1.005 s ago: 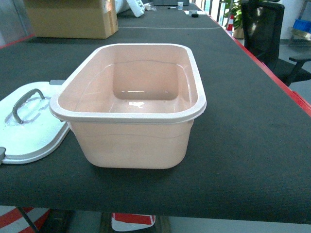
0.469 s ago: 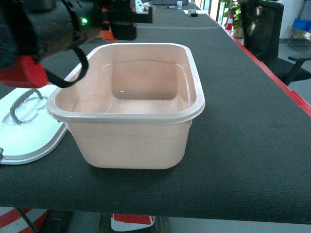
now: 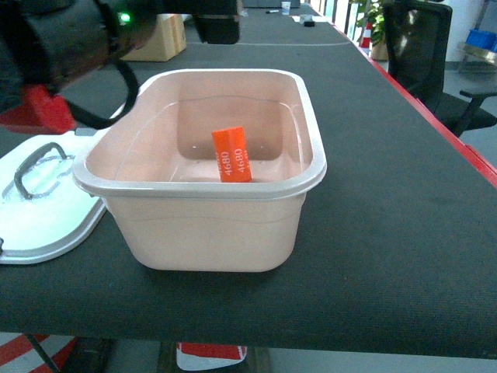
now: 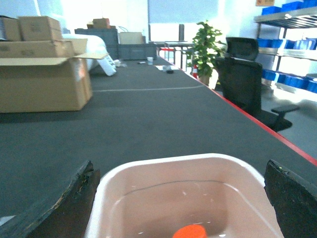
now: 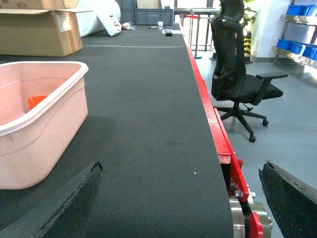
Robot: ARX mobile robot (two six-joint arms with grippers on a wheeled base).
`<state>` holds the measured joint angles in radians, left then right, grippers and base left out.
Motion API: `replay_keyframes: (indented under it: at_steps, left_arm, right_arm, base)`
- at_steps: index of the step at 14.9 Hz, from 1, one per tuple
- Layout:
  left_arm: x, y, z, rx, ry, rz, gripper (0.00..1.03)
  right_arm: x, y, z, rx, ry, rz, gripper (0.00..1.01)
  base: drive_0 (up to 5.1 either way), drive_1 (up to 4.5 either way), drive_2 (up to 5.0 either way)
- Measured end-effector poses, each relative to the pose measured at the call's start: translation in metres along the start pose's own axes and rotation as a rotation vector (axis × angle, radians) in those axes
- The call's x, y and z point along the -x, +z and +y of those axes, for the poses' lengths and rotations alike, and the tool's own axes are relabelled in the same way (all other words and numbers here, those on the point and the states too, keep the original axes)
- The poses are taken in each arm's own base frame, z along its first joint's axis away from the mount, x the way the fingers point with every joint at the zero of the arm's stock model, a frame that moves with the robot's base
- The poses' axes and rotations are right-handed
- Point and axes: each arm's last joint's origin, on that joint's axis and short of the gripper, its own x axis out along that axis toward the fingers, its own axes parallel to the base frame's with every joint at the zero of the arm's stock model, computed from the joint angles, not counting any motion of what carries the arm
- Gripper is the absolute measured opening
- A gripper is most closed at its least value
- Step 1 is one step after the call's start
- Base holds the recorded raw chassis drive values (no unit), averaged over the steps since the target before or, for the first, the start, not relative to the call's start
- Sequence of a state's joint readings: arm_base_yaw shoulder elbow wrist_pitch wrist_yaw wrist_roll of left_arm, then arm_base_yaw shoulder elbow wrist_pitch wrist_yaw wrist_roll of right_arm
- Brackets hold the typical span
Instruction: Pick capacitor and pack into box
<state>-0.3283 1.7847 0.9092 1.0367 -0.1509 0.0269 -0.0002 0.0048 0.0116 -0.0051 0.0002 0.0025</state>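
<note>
The orange capacitor (image 3: 231, 155) rests tilted inside the pale pink box (image 3: 210, 225), near its middle, with "4680" printed on its side. My left arm (image 3: 62, 47) hangs over the box's far left corner. In the left wrist view my left gripper (image 4: 181, 186) is open above the box (image 4: 163, 162), with the capacitor (image 4: 189, 232) loose below it. My right gripper (image 5: 181, 168) is open and holds nothing, in front of the table's near edge, to the right of the box (image 5: 29, 148). The capacitor (image 5: 35, 101) peeks over the rim there.
The white lid (image 3: 46, 210) with a grey handle lies left of the box. A brown cardboard box (image 3: 155, 39) stands at the back left. The table's red edge (image 5: 213, 124) runs along the right, with a black office chair (image 5: 237, 74) beyond it.
My left arm came into view over the box's far left corner. The capacitor, held in my left gripper earlier, now lies inside the box. The camera's view shifted slightly.
</note>
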Motion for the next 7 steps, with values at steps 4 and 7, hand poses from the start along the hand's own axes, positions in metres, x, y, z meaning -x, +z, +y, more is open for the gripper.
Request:
replay_keyframes:
  at_steps: [4,7]
  left_arm:
    - [0.067,0.016,0.120,-0.063,0.273,-0.028,0.98]
    - [0.046,-0.074,0.206,-0.031,0.378,0.227,0.98]
  right_arm:
    - [0.000,0.000,0.000,0.000,0.000,0.000,0.98]
    - [0.000,0.000,0.000,0.000,0.000,0.000,0.98]
  base:
    - [0.0,0.00,0.0]
    - [0.0,0.00,0.0]
